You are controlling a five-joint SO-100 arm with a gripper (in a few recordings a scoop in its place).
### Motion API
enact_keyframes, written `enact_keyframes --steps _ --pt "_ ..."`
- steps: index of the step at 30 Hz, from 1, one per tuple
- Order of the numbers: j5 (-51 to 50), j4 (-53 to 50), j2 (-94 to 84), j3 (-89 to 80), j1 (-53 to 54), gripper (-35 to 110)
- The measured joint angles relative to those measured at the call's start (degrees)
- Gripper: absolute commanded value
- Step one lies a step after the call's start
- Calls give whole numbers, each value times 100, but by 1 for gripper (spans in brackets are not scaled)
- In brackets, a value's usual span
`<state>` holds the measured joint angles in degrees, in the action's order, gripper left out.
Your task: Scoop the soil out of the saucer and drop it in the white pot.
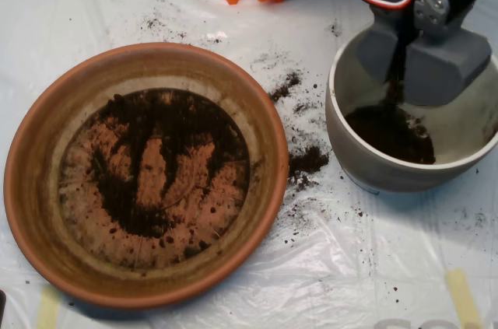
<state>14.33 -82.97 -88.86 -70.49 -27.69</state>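
Scoop (424,61) sits over the white pot (366,162), upper half of its opening. The two grey halves stand parted by a narrow dark slit, and soil looks to be falling through it onto the pile in the pot bottom, so I read the jaws as narrowly apart, releasing.

Soil (159,166) left in the saucer (31,189), left of the pot: thin streaked layer across the flat bottom, raked with bare stripes. Loose spill (307,159) lies on the plastic sheet (373,267) between saucer and pot, some just beside the pot wall.

Risks, my read:
- Pulling away before the load finishes dropping adds to that spill.
- The remaining layer is thin; a shallow pass may just smear it or scrape the dish.
- Scoop body is near the pot's right rim; a sideways exit could nudge the pot.
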Motion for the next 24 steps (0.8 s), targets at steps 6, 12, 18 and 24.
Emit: enact_keyframes --steps 6,12,18,24 --pt "0 202 -44 -501 -44 33" --pt "26 334 -325 -642 79 30" --pt "-316 413 -519 -545 422 36" --pt "-809 396 -668 -229 1239 37"
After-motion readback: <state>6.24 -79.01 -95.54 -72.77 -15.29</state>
